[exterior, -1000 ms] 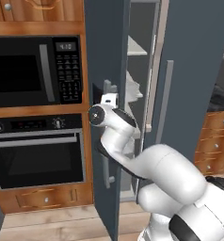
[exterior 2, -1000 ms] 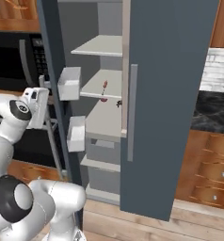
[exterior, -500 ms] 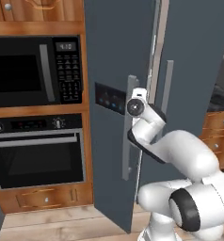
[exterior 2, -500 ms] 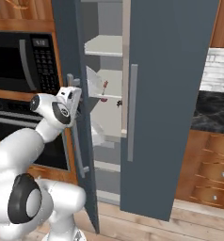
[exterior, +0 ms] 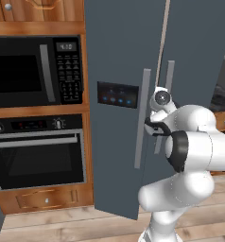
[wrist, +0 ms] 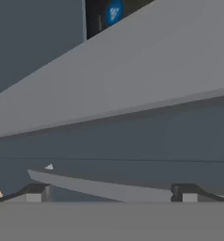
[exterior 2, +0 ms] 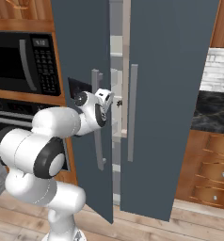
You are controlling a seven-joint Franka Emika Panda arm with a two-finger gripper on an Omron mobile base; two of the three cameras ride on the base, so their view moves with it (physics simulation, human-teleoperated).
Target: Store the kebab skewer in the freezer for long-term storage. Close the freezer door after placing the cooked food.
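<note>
The freezer [exterior 2: 170, 70] stands tall and slate grey. Its freezer door [exterior: 114, 56] with the dark control panel [exterior: 116, 94] is swung almost shut. A narrow gap [exterior 2: 116, 61] of pale interior still shows beside the freezer door [exterior 2: 81, 42]. My gripper [wrist: 111, 193] is open, its fingertips wide apart with nothing between them. It faces the door's long grey bar handle [wrist: 123, 94], which runs slantwise close in front. The hand [exterior: 154, 124] sits against the handle [exterior: 142, 118]; from the right it reaches the door's edge [exterior 2: 107, 99]. The kebab skewer is hidden behind the door.
A black microwave [exterior: 36, 71] and a black wall oven [exterior: 38, 151] sit in wooden cabinets left of the freezer. The second slate-grey door [exterior: 199, 52] is shut on the right. Wooden drawers [exterior 2: 210, 174] and a dark counter [exterior 2: 212, 110] lie further right.
The freezer door has swung from wide open to nearly shut, with my arm following it to the right. The shelves and skewer seen earlier are now covered by the door.
</note>
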